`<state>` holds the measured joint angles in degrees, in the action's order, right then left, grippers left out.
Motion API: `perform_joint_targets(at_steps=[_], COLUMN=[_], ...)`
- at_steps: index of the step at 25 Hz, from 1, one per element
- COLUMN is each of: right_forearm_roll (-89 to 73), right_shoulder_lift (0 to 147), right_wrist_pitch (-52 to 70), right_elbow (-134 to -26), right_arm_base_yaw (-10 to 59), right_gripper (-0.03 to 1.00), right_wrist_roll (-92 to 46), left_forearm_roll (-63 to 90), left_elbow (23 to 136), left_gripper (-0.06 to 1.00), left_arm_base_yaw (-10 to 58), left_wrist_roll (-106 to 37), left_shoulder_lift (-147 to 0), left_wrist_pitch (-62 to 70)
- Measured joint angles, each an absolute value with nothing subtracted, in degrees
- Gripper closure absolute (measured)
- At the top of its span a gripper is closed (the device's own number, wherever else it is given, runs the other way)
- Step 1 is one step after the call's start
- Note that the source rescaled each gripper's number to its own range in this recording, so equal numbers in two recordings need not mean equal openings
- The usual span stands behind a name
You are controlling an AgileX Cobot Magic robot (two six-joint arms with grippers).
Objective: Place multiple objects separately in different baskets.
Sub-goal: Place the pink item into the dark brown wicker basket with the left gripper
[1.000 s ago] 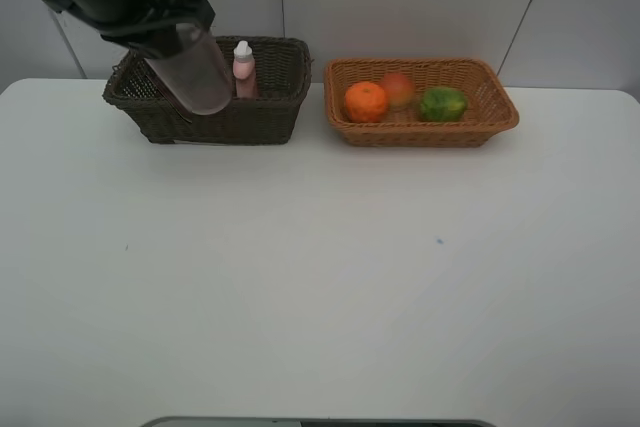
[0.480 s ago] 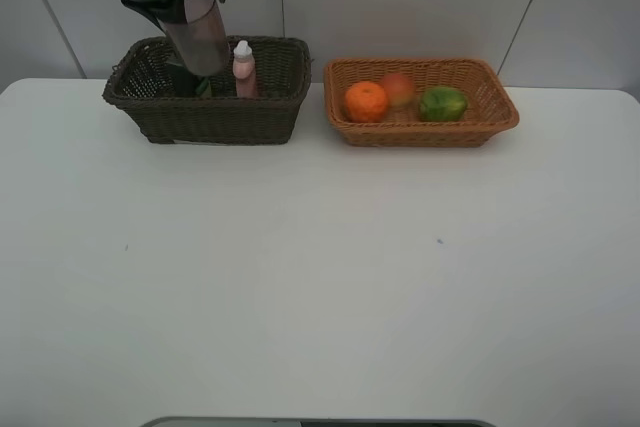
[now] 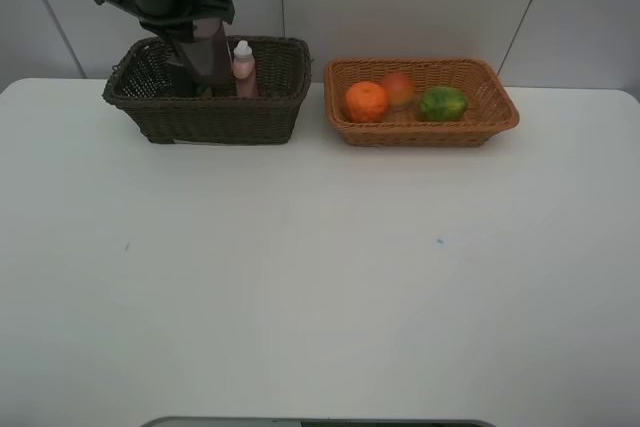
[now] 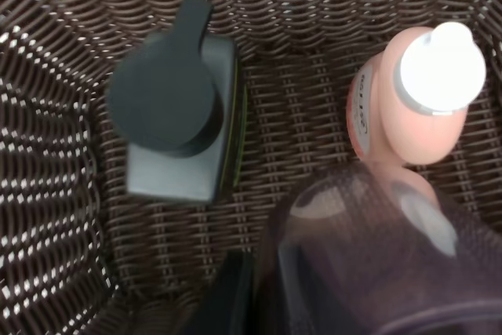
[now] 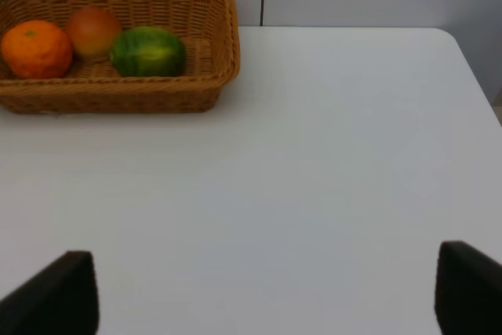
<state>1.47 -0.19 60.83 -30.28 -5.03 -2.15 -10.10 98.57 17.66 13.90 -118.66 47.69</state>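
My left gripper (image 3: 200, 32) is shut on the translucent pinkish cup (image 3: 212, 55) and holds it tilted, its bottom just inside the dark brown basket (image 3: 205, 117). The left wrist view shows the cup (image 4: 376, 264) close beside the small pink white-capped bottle (image 4: 423, 92), with the dark green pump bottle (image 4: 169, 107) standing further off in the same basket (image 4: 47, 194). The orange (image 3: 366, 101), the red-yellow fruit (image 3: 399, 89) and the green fruit (image 3: 442, 103) lie in the orange-tan basket (image 3: 420, 134). My right gripper (image 5: 263, 296) is open above bare table, short of that basket (image 5: 220, 37).
The two baskets stand side by side at the table's far edge, close to the wall. The pink bottle (image 3: 243, 69) stands just right of the cup. The white table (image 3: 320, 277) spreads in front of them.
My left arm swung the cup from a tilted pose in front of the dark basket to a less tilted one over it, then began to lower it inside next to the pink bottle. The right gripper stayed still.
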Motion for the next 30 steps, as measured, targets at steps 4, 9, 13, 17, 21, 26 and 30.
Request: perform_joint_targets(at_steps=[4, 9, 13, 17, 21, 26, 30], right_forearm_roll=[1.47, 1.47, 1.47, 1.47, 1.47, 1.47, 1.47], right_shoulder_lift=[-0.19, -0.19, -0.19, -0.19, -0.19, -0.19, -0.19], right_wrist_pitch=[60.83, 60.83, 60.83, 60.83, 60.83, 60.83, 60.83], right_elbow=[-30.28, -30.28, -30.28, -30.28, -30.28, -30.28, -30.28], right_arm_base_yaw=[-5.03, -5.03, -5.03, -5.03, -5.03, -5.03, -5.03], right_gripper=[0.23, 0.23, 0.23, 0.23, 0.23, 0.23, 0.23], right_wrist_roll=[-2.15, -2.15, -2.15, -2.15, -2.15, -2.15, -2.15], left_forearm_roll=[-10.31, -10.35, -10.35, -10.35, -10.35, -10.42, -10.37], left_elbow=[98.57, 98.57, 98.57, 97.93, 97.34, 97.27, 97.27], left_gripper=[0.94, 0.94, 0.94, 0.94, 0.94, 0.94, 0.79], left_arm_base_yaw=[17.66, 17.66, 17.48, 17.30, 16.58, 16.25, 16.25], left_wrist_roll=[13.90, 13.90, 13.90, 13.85, 13.44, 13.02, 13.00], left_shoulder_lift=[-120.42, -121.09, -122.41, -122.76, -122.76, -122.76, -122.76], left_wrist_pitch=[46.16, 44.75, 44.88, 45.01, 44.58, 42.99, 41.79])
